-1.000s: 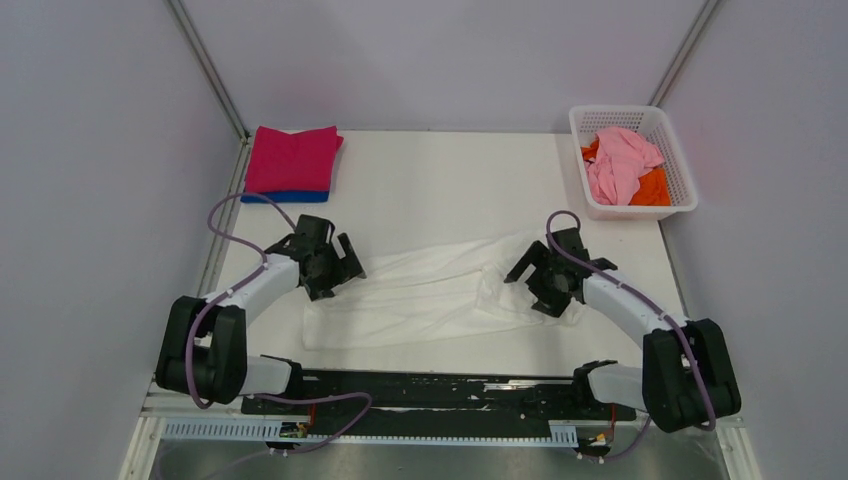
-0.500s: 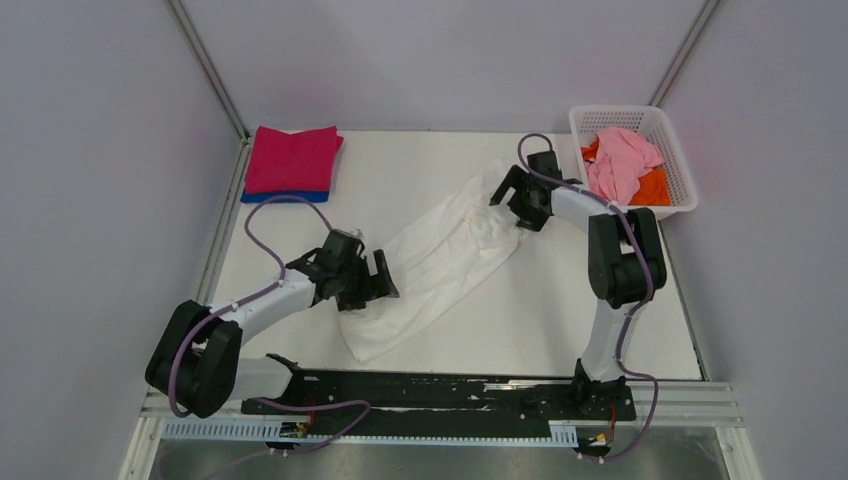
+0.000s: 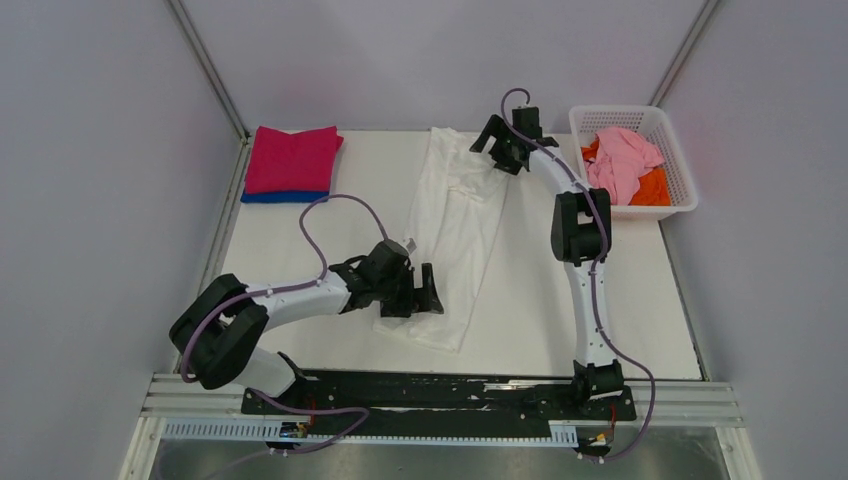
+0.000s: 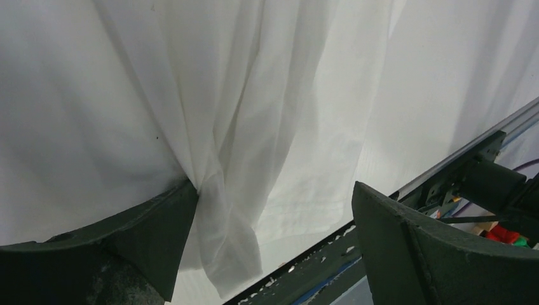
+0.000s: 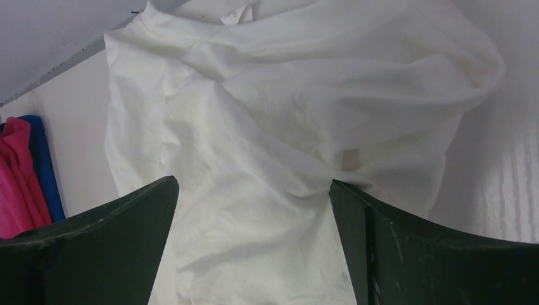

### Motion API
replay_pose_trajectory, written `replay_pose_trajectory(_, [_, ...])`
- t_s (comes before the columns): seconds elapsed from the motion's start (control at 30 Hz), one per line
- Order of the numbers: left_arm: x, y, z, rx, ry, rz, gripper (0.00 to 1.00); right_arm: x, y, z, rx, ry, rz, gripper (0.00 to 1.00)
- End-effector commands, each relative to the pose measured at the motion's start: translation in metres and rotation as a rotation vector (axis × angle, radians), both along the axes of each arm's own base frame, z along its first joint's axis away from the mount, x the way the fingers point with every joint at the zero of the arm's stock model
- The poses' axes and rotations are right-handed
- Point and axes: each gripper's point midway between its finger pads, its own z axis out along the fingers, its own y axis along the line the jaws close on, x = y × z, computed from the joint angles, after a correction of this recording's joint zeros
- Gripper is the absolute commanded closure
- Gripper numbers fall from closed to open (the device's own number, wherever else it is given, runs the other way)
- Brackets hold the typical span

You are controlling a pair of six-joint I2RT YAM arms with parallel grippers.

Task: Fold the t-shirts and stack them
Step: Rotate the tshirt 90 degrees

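A white t-shirt (image 3: 455, 215) lies stretched lengthwise, from the far middle of the table to the near edge. My left gripper (image 3: 424, 291) stands open at its near end, where a fold of the cloth (image 4: 254, 95) drapes against the left finger (image 4: 159, 222). At the shirt's far end, over the rumpled collar part (image 5: 267, 127), my right gripper (image 3: 494, 152) is open, its jaws spread wide across the fabric. A folded magenta t-shirt (image 3: 292, 157) rests on a folded blue one (image 3: 285, 196) at the far left.
A white lattice basket (image 3: 620, 112) at the far right holds a pale pink t-shirt (image 3: 620, 160) and an orange one (image 3: 652, 188). The black rail (image 3: 450, 390) with the arm bases runs along the near edge. Grey walls close in the table.
The white shirt has swung from lying crosswise near the front to lying lengthwise. My right gripper travelled to the far side with its end; my left gripper moved right and nearer.
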Motion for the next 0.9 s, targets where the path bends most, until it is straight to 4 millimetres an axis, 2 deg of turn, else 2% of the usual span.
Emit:
replay_pose_trajectory(0.0, [-0.043,0.026,-0.032,0.162,0.141,-0.009,0.00,0.009,-0.017,-0.042,-0.054,0.047,-0.006,0.00])
replay_pose_trajectory(0.1, [-0.062,0.035,-0.035,0.214,0.169,-0.038,0.00,0.018,-0.021,-0.044,-0.039,0.030,-0.006,0.00])
replay_pose_trajectory(0.17, [-0.072,0.035,-0.031,0.210,0.167,-0.073,0.00,0.024,-0.020,-0.040,-0.025,0.008,0.003,0.00])
replay_pose_trajectory(0.3, [-0.076,0.022,-0.004,0.118,0.094,-0.149,0.00,0.034,-0.016,-0.028,-0.014,-0.059,0.023,0.00])
replay_pose_trajectory(0.43, [-0.061,0.023,0.023,0.105,-0.018,-0.139,0.00,0.040,-0.007,0.006,-0.010,-0.151,0.101,0.00])
replay_pose_trajectory(0.5, [-0.053,0.032,0.032,0.143,-0.062,-0.099,0.00,0.038,-0.003,0.032,-0.015,-0.199,0.147,0.00])
replay_pose_trajectory(0.63, [-0.034,0.058,0.048,0.237,-0.150,0.023,0.00,0.019,0.008,0.085,-0.037,-0.285,0.264,0.00])
replay_pose_trajectory(0.77, [-0.015,0.099,0.043,0.334,-0.135,0.182,0.00,-0.010,0.009,0.129,-0.065,-0.329,0.296,0.00])
replay_pose_trajectory(0.83, [-0.009,0.110,0.037,0.348,-0.126,0.218,0.00,-0.025,0.008,0.134,-0.073,-0.316,0.296,0.00])
replay_pose_trajectory(0.87, [-0.007,0.112,0.035,0.348,-0.125,0.225,0.00,-0.034,0.007,0.146,-0.083,-0.326,0.288,0.00])
